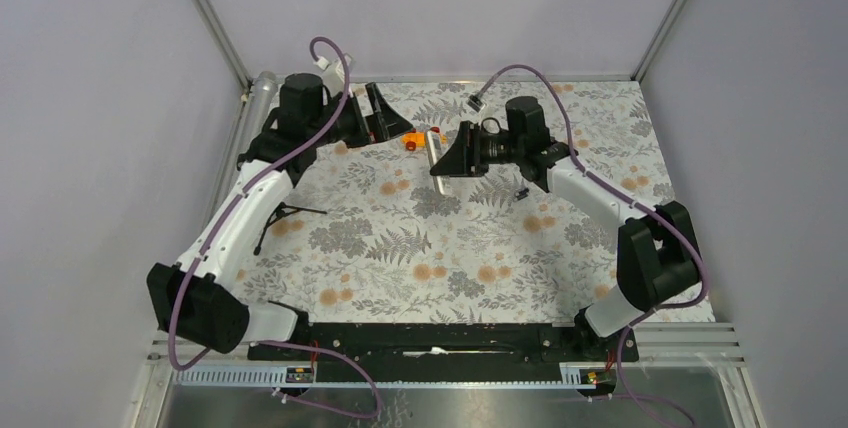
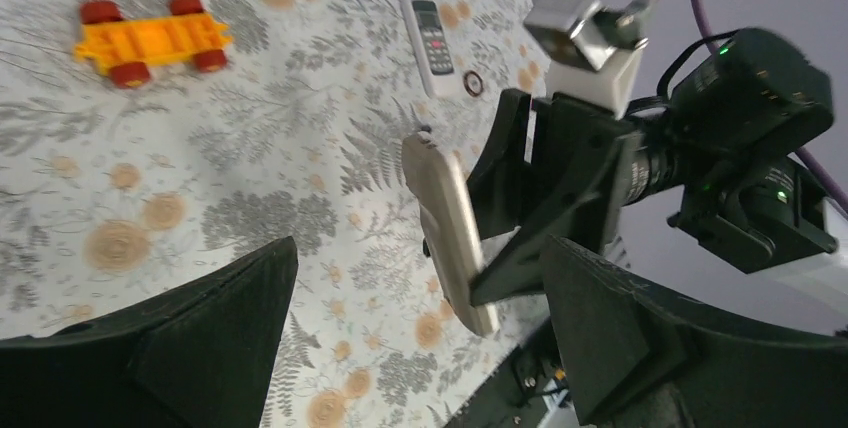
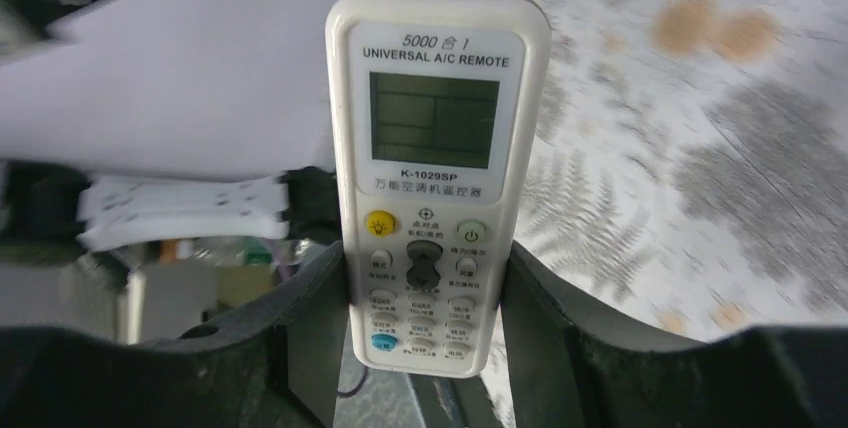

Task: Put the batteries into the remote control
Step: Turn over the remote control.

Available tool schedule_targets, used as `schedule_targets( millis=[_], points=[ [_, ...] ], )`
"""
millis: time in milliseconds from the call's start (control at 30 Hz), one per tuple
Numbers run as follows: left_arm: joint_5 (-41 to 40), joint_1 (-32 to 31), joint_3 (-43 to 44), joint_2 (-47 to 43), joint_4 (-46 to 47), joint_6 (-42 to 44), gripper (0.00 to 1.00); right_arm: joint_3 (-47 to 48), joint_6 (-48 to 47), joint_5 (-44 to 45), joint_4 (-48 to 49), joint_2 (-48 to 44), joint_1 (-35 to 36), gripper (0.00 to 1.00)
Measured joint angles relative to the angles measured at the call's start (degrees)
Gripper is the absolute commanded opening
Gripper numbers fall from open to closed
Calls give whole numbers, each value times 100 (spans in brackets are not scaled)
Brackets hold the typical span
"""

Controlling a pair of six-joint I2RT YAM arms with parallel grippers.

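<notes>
My right gripper [image 3: 425,288] is shut on the lower end of a white A/C remote [image 3: 435,148] with a pale green screen, holding it upright above the table. That remote's grey-beige back [image 2: 447,228] faces my left gripper [image 2: 420,333], which stands wide open just left of it with nothing between its fingers. In the top view both grippers meet at the far middle of the table, left [image 1: 385,116] and right [image 1: 452,155]. The remote control [image 2: 433,36], slim, white-edged and dark-faced, lies flat on the table beyond. The batteries are out of view.
An orange toy chassis with red wheels [image 2: 152,40] lies on the floral tablecloth [image 1: 420,248], close to the grippers [image 1: 410,141]. A small black ring [image 2: 472,83] rests beside the slim remote. A tiny black piece [image 1: 521,193] sits under the right arm.
</notes>
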Motion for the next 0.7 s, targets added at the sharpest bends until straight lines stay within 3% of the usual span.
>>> schedule_targets(
  millis=[200,467,567,700],
  points=[
    [820,184,114,369,168,-457,95,68,1856,-1598,2568,328,9,23],
    [2031,313,-146,361,2074,-1969,93,247,5578,-2330,7047,1475,-42,18],
    [2164,184,-214,391,2297,-2221,91,387,6437,-2380,7779,1834,-39,18],
    [2135,11,-210,459,2205,-2282,86,431,6861,-2490,8155,1888,-46,18]
  ],
)
